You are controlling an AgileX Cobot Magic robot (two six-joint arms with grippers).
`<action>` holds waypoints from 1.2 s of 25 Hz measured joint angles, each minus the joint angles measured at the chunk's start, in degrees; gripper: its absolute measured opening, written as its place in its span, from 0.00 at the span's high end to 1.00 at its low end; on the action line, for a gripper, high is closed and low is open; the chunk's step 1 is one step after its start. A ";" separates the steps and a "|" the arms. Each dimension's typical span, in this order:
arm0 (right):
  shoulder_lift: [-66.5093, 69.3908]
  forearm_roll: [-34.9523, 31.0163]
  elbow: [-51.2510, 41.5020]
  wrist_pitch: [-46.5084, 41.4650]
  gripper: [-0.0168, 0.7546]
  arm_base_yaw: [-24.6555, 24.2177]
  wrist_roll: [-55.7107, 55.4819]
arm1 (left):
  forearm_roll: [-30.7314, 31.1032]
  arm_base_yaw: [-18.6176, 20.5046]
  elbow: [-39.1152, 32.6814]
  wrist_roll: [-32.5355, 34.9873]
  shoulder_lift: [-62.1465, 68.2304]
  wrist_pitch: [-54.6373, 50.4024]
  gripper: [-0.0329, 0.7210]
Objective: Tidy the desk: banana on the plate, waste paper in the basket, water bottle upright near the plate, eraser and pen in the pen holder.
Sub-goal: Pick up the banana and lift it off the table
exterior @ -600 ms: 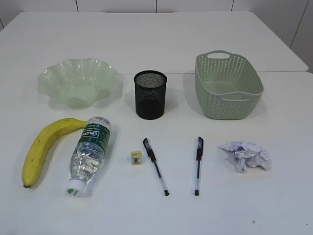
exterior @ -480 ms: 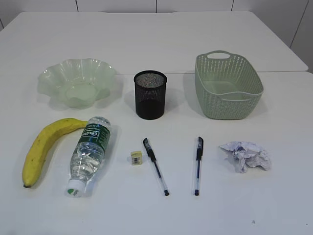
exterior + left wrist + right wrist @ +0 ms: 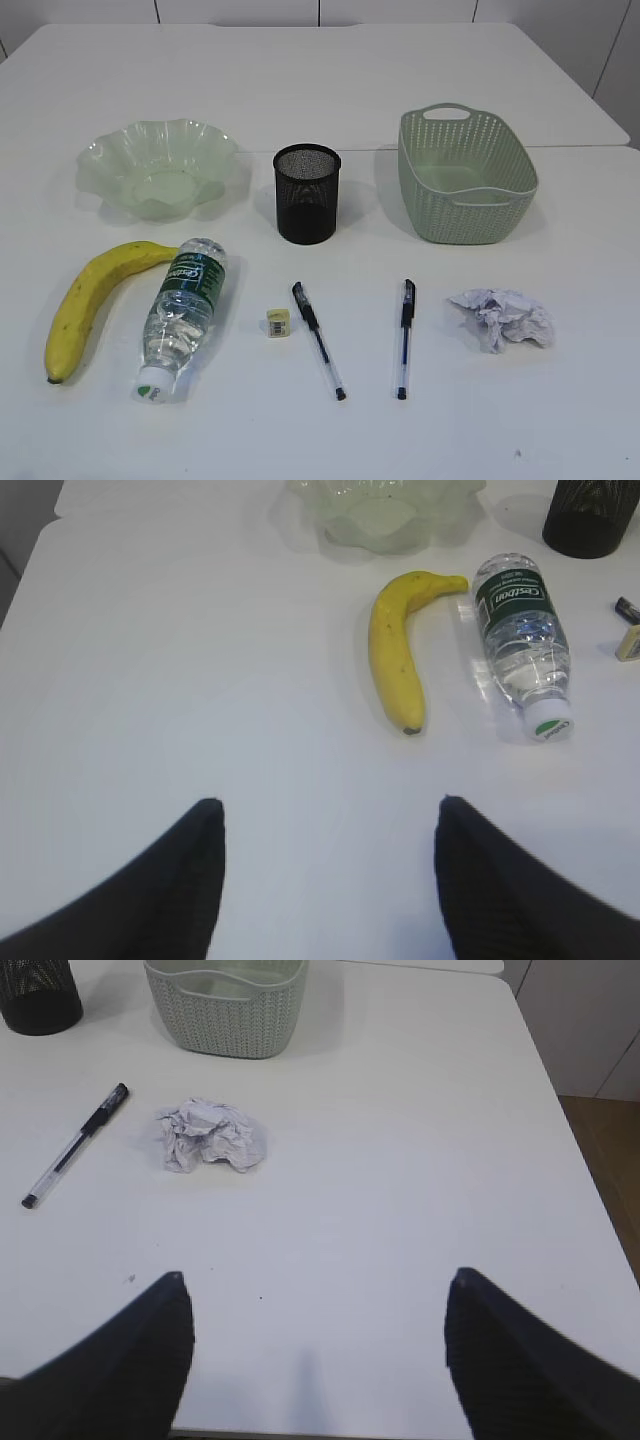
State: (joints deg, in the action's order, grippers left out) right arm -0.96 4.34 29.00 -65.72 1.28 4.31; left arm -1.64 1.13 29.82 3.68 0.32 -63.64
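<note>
Nothing tidied yet on the desk [image 3: 330,90]. Upper right: basket [image 3: 466,178]; upper left: plate [image 3: 160,168]; centre: pen holder [image 3: 307,192]. Lower left: banana [image 3: 88,303], water bottle [image 3: 185,315] toppled, label readable. Lower right: waste paper [image 3: 503,317]. Centre: pens [image 3: 319,340], eraser [image 3: 278,321]. Left claw [image 3: 325,880] and right claw [image 3: 315,1360] wide, empty.

Banana [image 3: 82,305] left of water bottle [image 3: 184,315]

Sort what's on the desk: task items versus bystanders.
Task items: banana, plate, waste paper, basket, water bottle, eraser, two pens, pen holder.

Bystanders: none visible; everything on the desk belongs to the tidying.
</note>
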 joint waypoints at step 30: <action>0.00 0.00 0.00 0.04 0.22 0.00 0.00 | 0.00 0.00 0.00 0.00 0.00 0.00 0.34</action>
State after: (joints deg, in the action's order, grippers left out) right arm -0.96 4.34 29.00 -65.68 1.28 4.31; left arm -1.64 1.13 29.82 3.68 0.32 -63.64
